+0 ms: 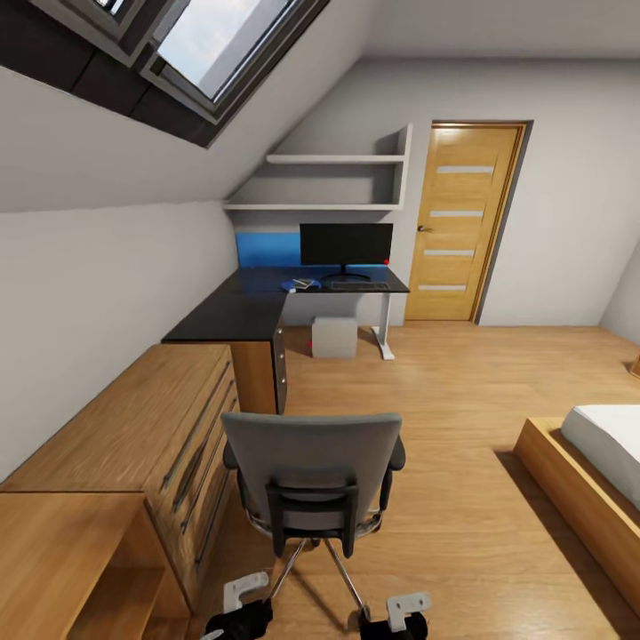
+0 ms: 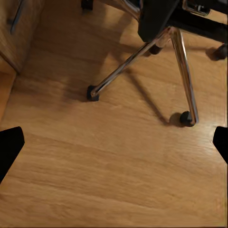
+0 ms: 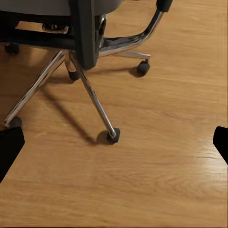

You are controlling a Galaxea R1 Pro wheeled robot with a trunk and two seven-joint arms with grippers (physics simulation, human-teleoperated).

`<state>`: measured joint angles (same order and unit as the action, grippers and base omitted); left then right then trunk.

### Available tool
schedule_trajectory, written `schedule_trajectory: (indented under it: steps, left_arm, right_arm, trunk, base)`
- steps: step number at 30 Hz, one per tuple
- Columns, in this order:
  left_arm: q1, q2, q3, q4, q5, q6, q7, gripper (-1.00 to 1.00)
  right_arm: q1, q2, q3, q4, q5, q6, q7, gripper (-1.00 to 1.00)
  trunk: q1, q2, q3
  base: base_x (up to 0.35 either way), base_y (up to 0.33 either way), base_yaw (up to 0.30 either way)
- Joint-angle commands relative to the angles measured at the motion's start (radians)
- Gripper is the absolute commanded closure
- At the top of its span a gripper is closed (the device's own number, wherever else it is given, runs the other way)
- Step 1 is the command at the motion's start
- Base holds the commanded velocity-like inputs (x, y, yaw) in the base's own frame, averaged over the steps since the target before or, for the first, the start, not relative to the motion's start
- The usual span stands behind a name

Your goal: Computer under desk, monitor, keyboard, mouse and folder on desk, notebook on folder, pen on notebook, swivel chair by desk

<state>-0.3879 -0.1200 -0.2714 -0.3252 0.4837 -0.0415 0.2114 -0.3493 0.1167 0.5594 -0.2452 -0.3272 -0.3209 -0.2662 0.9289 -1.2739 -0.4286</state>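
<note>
Over on the left runs a light wooden drawer unit (image 1: pixel 169 427) along the sloped wall, and beyond it the desk (image 1: pixel 240 307), its black top bending in an L toward the far wall. On that far stretch sits something blue (image 1: pixel 298 284), possibly the folder with small items on it, though it is too small to tell. Beside it lies the keyboard (image 1: pixel 358 286), long axis running across the desk, directly in front of the monitor (image 1: pixel 346 244), whose dark screen faces into the room, red light at its lower right corner. Under the desk stands a pale grey box (image 1: pixel 334 337), next to the white T-foot leg (image 1: pixel 385 329).

Front and centre, the swivel chair (image 1: pixel 311 467) shows its grey back to the camera, seat facing the desk, well apart from it. The left gripper (image 2: pixel 114 142) hangs over bare floor by the chrome base, fingers spread wide and holding nothing. The right gripper (image 3: pixel 114 142) is likewise splayed and unladen. Far right, a wooden door (image 1: pixel 462 222) and a bed corner (image 1: pixel 587 480).
</note>
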Motion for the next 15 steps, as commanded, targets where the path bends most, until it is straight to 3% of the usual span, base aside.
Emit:
schedule_trajectory:
  steps: [1,2,4,6,7,13,15]
  left_arm:
    - [-0.002,-0.014,-0.011,-0.013,-0.008,-0.002,0.007,-1.00]
    - [-0.002,-0.019,-0.013,-0.022,-0.019,0.000,0.008,-1.00]
    - [-0.004,-0.043,-0.016,-0.089,-0.087,0.054,0.038,-1.00]
    - [-0.005,-0.046,-0.016,-0.095,-0.096,0.086,0.046,-1.00]
    - [-0.005,-0.045,-0.012,-0.054,-0.100,0.089,0.050,-1.00]
    - [-0.005,-0.044,-0.014,0.021,-0.100,-0.030,0.050,-1.00]
    - [-0.005,-0.044,-0.012,0.024,-0.100,-0.035,0.050,-1.00]
  right_arm:
    - [-0.001,0.004,0.010,0.002,-0.008,-0.004,-0.001,-1.00]
    - [-0.001,0.006,0.011,0.003,-0.007,-0.004,0.000,-1.00]
    - [-0.001,0.010,0.012,0.004,-0.006,-0.004,0.008,-1.00]
    - [-0.001,0.010,0.012,0.006,-0.006,-0.004,0.010,-1.00]
    - [-0.001,0.013,0.013,0.034,-0.007,-0.018,0.015,-1.00]
    - [-0.001,0.014,0.013,0.079,-0.009,-0.112,0.016,-1.00]
    - [-0.001,0.014,0.013,0.081,-0.009,-0.116,0.016,-1.00]
  trunk:
    - [0.004,-0.008,-0.004]
    - [0.008,-0.015,-0.007]
    - [0.015,-0.029,-0.014]
    - [0.023,-0.043,-0.020]
    - [0.027,-0.050,-0.023]
    - [0.050,-0.092,-0.042]
    - [0.058,-0.106,-0.048]
  base:
    - [0.000,0.000,0.000]
    - [0.000,0.000,0.000]
    - [0.000,0.000,0.000]
    - [0.000,0.000,0.000]
    - [0.000,0.000,0.000]
    - [0.000,0.000,0.000]
    - [0.000,0.000,0.000]
